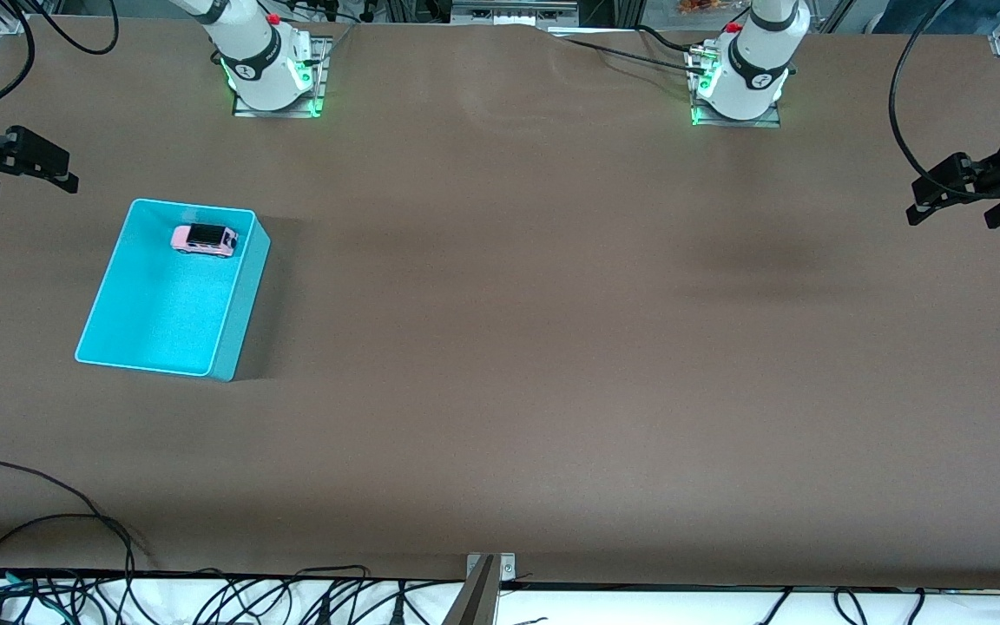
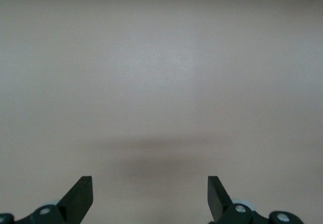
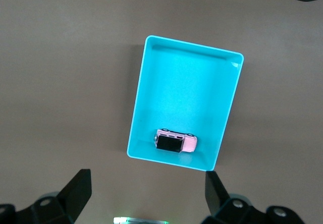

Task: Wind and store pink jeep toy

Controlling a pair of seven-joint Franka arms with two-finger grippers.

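Both sets of fingers are spread wide with nothing between them. The right gripper (image 1: 27,178) hangs up over the surface (image 1: 552,347) at the right arm's end, about 10 o'clock in the front view; the left gripper (image 1: 956,211) waits over bare surface around 3 o'clock. The pink jeep toy (image 1: 204,240) is already inside the turquoise bin (image 1: 231,330), in the end farthest from the front camera, looks like it's sitting upright on its wheels.
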